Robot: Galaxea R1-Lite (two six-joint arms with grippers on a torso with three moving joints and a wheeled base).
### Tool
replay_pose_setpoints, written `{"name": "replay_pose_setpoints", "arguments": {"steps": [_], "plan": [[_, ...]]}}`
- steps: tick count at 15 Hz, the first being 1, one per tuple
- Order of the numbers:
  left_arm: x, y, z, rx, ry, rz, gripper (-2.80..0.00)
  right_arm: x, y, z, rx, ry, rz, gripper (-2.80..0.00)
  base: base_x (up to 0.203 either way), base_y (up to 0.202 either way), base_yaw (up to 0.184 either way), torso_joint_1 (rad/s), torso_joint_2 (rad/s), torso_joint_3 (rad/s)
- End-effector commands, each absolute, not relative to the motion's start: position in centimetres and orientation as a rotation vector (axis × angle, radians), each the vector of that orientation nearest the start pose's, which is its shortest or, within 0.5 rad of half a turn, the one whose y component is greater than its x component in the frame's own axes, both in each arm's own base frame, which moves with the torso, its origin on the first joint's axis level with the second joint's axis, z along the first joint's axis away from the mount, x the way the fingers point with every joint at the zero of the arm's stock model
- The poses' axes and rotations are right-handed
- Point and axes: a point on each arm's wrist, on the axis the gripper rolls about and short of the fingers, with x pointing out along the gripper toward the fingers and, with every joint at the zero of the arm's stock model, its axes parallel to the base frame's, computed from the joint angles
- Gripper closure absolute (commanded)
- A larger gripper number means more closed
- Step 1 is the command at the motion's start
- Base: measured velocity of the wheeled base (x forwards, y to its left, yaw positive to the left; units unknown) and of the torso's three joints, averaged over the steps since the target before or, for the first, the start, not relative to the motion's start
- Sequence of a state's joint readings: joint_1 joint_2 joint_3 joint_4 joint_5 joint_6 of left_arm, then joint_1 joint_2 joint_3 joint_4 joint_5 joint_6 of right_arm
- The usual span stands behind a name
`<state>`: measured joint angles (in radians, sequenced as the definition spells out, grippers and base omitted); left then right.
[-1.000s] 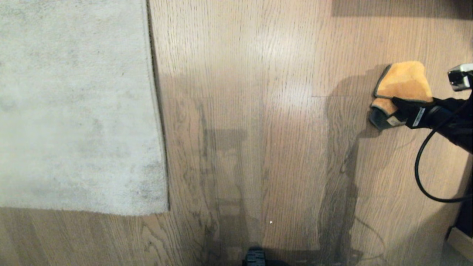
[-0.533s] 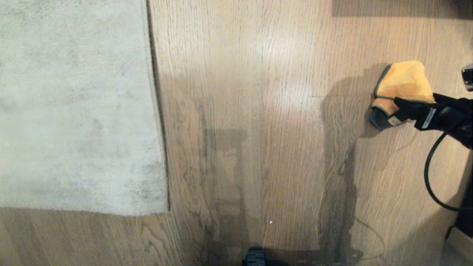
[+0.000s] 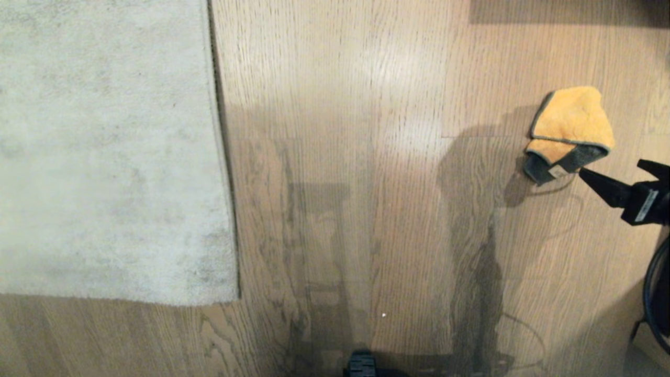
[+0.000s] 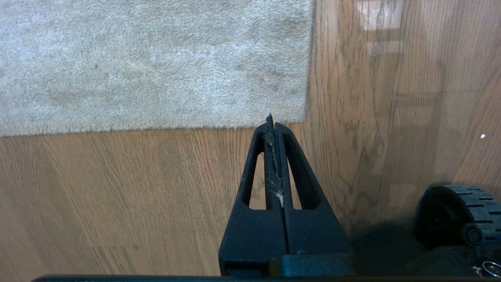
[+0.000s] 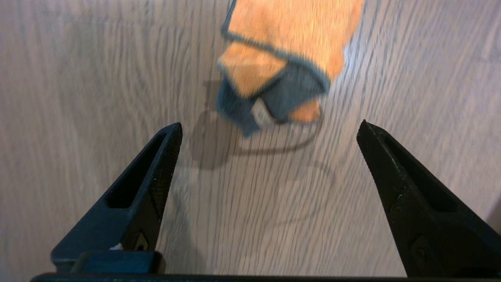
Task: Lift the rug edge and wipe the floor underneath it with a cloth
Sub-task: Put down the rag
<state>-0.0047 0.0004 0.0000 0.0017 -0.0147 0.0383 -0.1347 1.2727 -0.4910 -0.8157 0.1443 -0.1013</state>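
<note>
The cloth (image 3: 570, 131), orange-yellow with a dark grey edge, lies crumpled on the wood floor (image 3: 366, 157) at the right. My right gripper (image 3: 610, 167) hangs just short of its near side, open and empty. In the right wrist view the cloth (image 5: 289, 47) lies beyond the spread gripper (image 5: 270, 123), and nothing is between the fingers. The pale grey rug (image 3: 104, 146) lies flat at the left, with its straight rug edge (image 3: 222, 157) running to a near corner (image 3: 233, 298). My left gripper (image 4: 271, 119) is shut and parked above the floor (image 4: 117, 196), next to the rug corner (image 4: 303, 115), with only fluff stuck between its jaws.
The robot base's black wheel (image 4: 458, 211) sits close beside the left gripper. A dark part of the base (image 3: 361, 365) pokes in at the near edge. A black cable (image 3: 654, 293) loops by the right arm, and a pale board edge (image 3: 649, 340) lies at the near right.
My right gripper has opened, let go of the cloth and drawn back toward the near right. The cloth stays where it lay. The left arm and the rug have not moved.
</note>
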Motion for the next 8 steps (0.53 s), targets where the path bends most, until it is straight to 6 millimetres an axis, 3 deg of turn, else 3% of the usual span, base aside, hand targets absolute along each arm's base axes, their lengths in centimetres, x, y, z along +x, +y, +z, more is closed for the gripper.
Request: {"name": "replay_pose_setpoints", "arguments": {"steps": [1, 8], "plan": [[-2.3, 0.0, 7.5, 0.038, 0.001, -0.019, 0.0, 16.0, -1.8, 22.0, -0.114, -0.078, 0.008, -2.8, 0.0, 0.0, 0.0, 0.0, 0.0, 0.0], [-2.3, 0.0, 7.5, 0.038, 0.001, -0.02, 0.0, 11.6, -1.2, 21.0, -0.157, -0.108, 0.01, -2.8, 0.0, 0.0, 0.0, 0.0, 0.0, 0.0]]}}
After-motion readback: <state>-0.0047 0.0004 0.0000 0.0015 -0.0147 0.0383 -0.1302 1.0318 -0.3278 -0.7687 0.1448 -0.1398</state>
